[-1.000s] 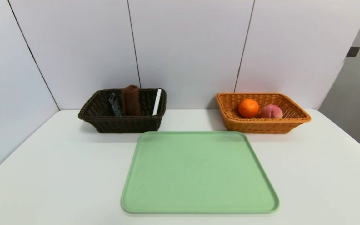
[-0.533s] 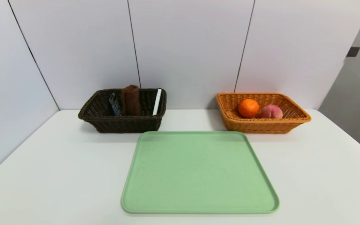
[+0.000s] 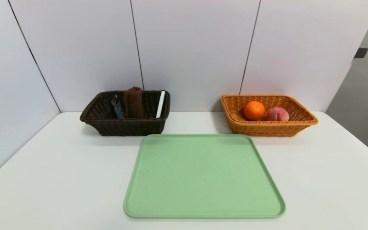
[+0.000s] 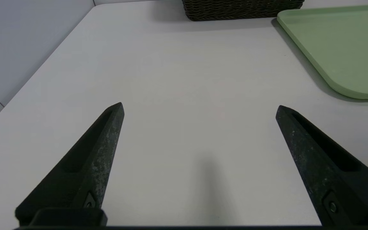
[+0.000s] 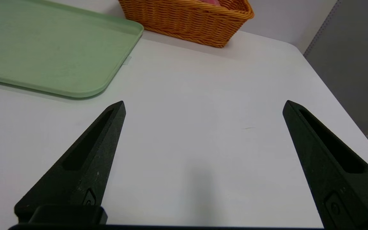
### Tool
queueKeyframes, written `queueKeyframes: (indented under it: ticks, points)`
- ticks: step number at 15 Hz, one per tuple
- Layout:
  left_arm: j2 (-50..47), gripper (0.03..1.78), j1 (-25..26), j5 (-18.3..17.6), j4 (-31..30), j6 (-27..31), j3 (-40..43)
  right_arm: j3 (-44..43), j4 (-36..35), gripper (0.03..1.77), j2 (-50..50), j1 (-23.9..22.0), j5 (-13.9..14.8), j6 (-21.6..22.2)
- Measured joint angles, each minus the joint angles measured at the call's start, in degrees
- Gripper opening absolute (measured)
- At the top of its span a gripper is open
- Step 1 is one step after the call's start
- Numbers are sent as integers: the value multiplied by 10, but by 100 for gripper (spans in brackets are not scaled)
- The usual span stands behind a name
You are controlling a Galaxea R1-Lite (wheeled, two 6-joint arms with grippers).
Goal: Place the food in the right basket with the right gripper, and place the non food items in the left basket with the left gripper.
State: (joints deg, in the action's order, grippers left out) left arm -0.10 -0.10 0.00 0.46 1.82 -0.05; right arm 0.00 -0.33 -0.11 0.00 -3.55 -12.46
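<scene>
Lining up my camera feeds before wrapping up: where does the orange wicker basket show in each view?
Head view: orange wicker basket at the table's far right, holding an orange and a peach.
Left wrist view: not in it.
Right wrist view: at the top centre, beyond the green tray.
Shared landmark: the green tray, visible in all three views.

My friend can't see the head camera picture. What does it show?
A bare green tray lies on a white table. Behind it, the dark basket holds a brown cloth, and the orange basket holds an orange and a peach.
</scene>
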Motion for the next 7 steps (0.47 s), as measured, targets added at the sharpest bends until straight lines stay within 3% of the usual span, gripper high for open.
queueKeyframes:
  ticks: [7]
  points:
    - [0,169,0,0,0,0,0,0,-1,170,0,0,0,17]
